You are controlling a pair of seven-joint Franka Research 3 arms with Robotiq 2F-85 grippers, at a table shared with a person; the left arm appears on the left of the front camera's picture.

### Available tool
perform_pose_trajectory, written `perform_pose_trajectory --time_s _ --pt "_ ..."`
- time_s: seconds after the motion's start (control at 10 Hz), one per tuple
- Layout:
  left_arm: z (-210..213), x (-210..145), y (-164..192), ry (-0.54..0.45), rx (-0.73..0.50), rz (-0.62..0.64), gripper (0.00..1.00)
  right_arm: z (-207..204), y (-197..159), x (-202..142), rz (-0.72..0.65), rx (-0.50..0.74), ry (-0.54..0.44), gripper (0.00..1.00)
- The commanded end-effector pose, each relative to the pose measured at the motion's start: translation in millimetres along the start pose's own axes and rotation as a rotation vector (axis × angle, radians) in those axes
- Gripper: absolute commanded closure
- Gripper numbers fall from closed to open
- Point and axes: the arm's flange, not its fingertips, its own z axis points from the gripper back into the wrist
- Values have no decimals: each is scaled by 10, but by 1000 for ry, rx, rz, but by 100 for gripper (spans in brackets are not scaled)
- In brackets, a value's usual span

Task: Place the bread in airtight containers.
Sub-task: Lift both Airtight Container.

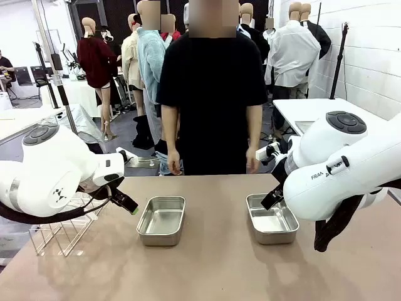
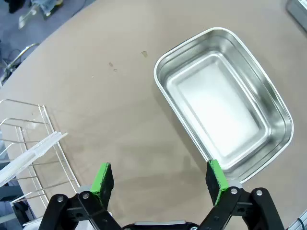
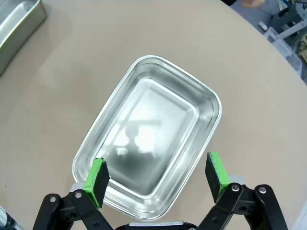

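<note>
Two empty shiny steel containers sit on the tan table, without lids. The left container lies just right of my left gripper, which hangs open over bare table. In the left wrist view that container is up and to the right of my open left gripper. My right gripper hovers over the right container. In the right wrist view my right gripper is open above that empty container. The bread is out of view.
A wire rack stands at the table's left edge, with a clear plastic sheet-like piece leaning in it. A person in a black shirt stands at the far side, arms hanging. The other container's corner is in the right wrist view.
</note>
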Motion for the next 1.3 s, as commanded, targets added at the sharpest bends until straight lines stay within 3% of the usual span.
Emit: perform_pose_trajectory --time_s 0.0,1.2 --pt "0 0 0 0 0 0 0 0 0 0 0 0 0 0" --pt "0 0 0 0 0 0 0 0 0 0 0 0 0 0"
